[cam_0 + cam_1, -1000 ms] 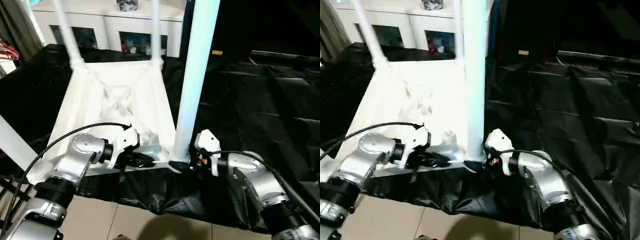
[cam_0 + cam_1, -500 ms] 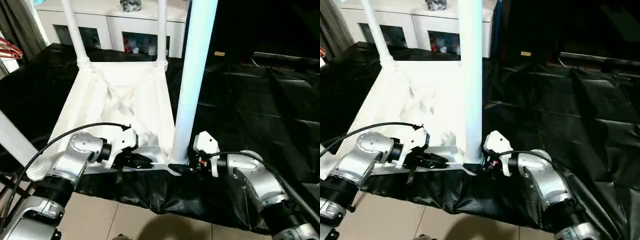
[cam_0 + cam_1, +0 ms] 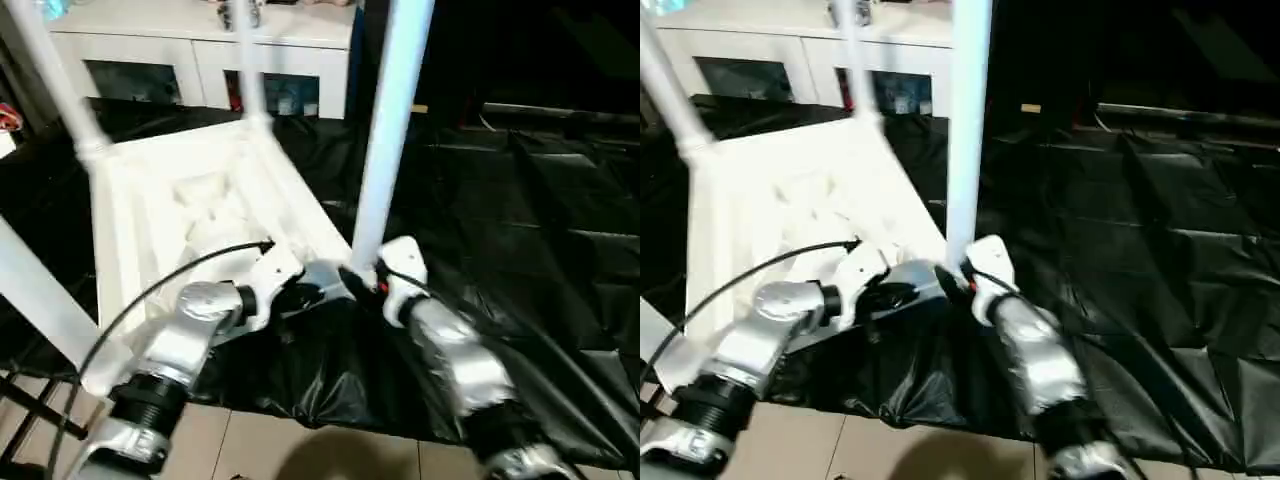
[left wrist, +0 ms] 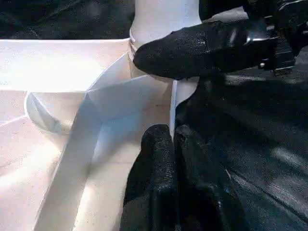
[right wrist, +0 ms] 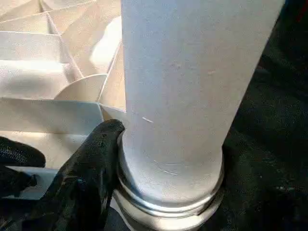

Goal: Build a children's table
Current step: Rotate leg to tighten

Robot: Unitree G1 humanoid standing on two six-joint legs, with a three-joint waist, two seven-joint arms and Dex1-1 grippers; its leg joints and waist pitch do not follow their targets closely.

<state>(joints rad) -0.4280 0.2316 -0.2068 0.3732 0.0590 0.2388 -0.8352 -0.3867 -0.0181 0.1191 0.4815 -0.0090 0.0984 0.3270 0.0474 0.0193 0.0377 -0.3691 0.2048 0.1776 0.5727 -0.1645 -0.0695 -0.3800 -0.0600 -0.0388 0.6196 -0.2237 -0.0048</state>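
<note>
Table top (image 3: 190, 200) inverted on black sheet (image 3: 520, 220); white cabinet (image 3: 200, 40) behind. Left gripper (image 4: 173, 139) pinches rim; right gripper (image 5: 103, 144) state unclear.

Head stereo downward; 2 close wrist cameras

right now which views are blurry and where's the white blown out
Both eye views are motion-smeared, worst on the right forearm. In the left eye view the upturned table top glares white, ribs washed out. Left wrist view: the left hand looms soft. Right wrist view: the leg is sharp, scratches showing.
</note>
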